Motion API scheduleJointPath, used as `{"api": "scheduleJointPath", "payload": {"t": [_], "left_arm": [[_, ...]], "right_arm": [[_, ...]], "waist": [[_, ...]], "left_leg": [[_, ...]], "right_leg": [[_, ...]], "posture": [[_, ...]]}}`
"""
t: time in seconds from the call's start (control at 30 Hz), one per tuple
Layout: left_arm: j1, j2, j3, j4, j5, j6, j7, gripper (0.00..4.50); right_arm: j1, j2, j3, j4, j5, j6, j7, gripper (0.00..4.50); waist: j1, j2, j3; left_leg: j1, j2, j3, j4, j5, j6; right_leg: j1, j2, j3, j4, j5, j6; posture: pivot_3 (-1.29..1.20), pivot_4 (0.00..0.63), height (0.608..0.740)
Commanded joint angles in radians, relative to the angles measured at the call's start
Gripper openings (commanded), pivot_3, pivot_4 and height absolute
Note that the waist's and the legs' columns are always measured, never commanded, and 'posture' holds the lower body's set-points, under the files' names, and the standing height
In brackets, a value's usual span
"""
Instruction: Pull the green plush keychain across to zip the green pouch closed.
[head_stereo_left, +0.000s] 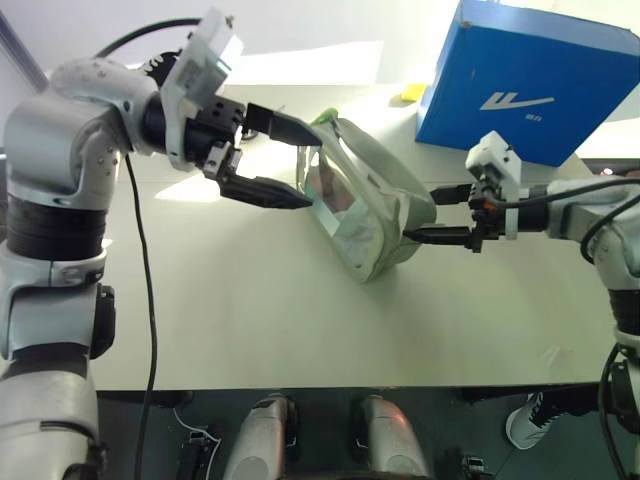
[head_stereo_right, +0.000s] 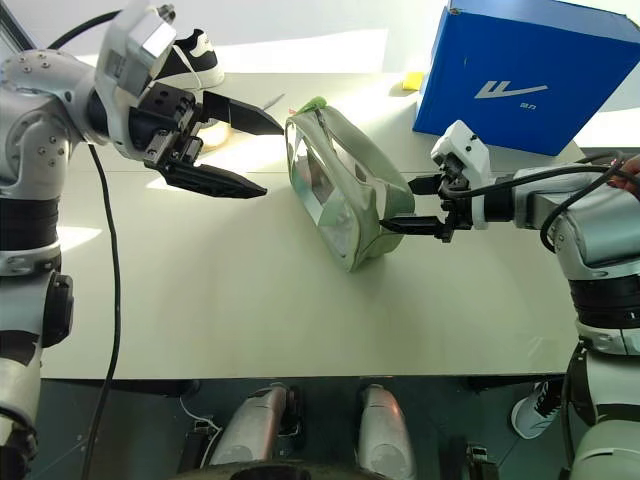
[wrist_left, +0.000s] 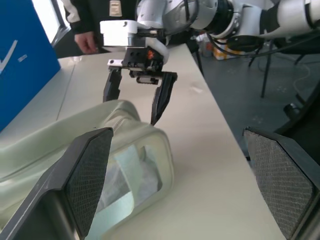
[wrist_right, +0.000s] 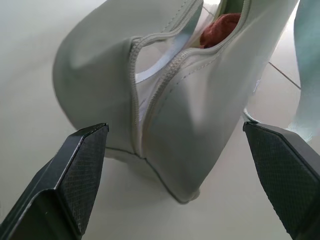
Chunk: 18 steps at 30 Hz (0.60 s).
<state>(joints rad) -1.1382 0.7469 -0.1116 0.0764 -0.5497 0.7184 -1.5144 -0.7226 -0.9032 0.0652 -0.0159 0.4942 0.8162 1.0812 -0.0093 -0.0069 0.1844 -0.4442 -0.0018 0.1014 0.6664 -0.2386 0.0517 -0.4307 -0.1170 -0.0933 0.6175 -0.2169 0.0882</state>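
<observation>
Two black-fingered pincers flank the pale sage-green soft pouch (head_stereo_right: 340, 190) lying on the white counter (head_stereo_right: 200, 300), zipper partly undone. Left pincer (head_stereo_right: 255, 155) stands spread wide near the lime-green fuzzy keychain (head_stereo_right: 312, 104) end; right pincer (head_stereo_right: 398, 205), fingers apart, brackets the opposite end.

The green pouch (head_stereo_right: 340, 190) lay on the desk (head_stereo_right: 230, 300); the box (head_stereo_right: 530, 75) stood behind it to the right, the keychain (head_stereo_right: 312, 104) at its far end.
</observation>
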Motion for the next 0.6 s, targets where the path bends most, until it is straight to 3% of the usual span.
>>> {"api": "scheduleJointPath", "payload": {"t": [0.03, 0.13, 0.2, 0.23, 0.37, 0.6], "left_arm": [[-0.007, 0.013, 0.012, -0.016, 0.007, -0.018, 0.005, 4.50], [0.014, 0.023, 0.010, -0.015, 0.017, -0.029, 0.004, 4.50], [0.021, 0.029, 0.001, -0.007, 0.031, -0.043, -0.003, 4.50], [0.022, 0.030, -0.001, -0.006, 0.034, -0.047, -0.004, 4.50], [0.016, 0.025, 0.005, -0.006, 0.028, -0.037, 0.009, 4.50], [0.029, 0.024, 0.010, -0.004, 0.024, -0.034, 0.022, 4.50]], "right_arm": [[-0.056, 0.017, -0.006, 0.039, -0.040, -0.065, 0.001, 2.77], [-0.105, 0.025, 0.052, 0.118, -0.129, -0.185, 0.039, 1.16], [-0.169, 0.015, 0.109, 0.229, -0.236, -0.329, 0.066, 0.28], [-0.214, 0.012, 0.137, 0.303, -0.297, -0.416, 0.073, 0.06], [-0.372, 0.038, 0.197, 0.552, -0.433, -0.649, 0.098, 0.06], [-0.460, 0.168, 0.201, 0.815, -0.507, -0.751, 0.096, 0.06]], "waist": [[-0.001, 0.000, 0.000], [-0.003, 0.000, 0.000], [-0.005, 0.000, 0.000], [-0.005, 0.000, 0.000], [-0.004, 0.002, 0.001], [-0.009, 0.002, 0.001]], "left_leg": [[0.000, 0.000, 0.000, 0.000, 0.000, 0.000], [0.000, 0.000, 0.000, 0.000, 0.000, 0.000], [0.001, 0.000, 0.000, 0.000, 0.000, 0.000], [0.000, 0.000, 0.000, 0.000, 0.000, 0.000], [0.000, 0.000, 0.001, 0.000, 0.000, 0.000], [0.001, 0.001, 0.002, 0.000, 0.003, -0.005]], "right_leg": [[0.000, 0.000, 0.000, 0.000, 0.000, 0.000], [0.000, 0.001, 0.000, 0.000, 0.000, 0.001], [0.000, 0.002, 0.000, 0.001, 0.000, 0.001], [0.000, 0.002, 0.000, 0.001, 0.000, 0.001], [-0.001, 0.003, 0.001, 0.001, 0.000, 0.001], [0.000, 0.004, 0.001, 0.003, 0.000, 0.003]], "posture": [[0.00, 0.150, 0.740], [0.00, 0.150, 0.740], [0.00, 0.150, 0.740], [0.00, 0.150, 0.740], [0.00, 0.150, 0.740], [0.00, 0.150, 0.740]]}}
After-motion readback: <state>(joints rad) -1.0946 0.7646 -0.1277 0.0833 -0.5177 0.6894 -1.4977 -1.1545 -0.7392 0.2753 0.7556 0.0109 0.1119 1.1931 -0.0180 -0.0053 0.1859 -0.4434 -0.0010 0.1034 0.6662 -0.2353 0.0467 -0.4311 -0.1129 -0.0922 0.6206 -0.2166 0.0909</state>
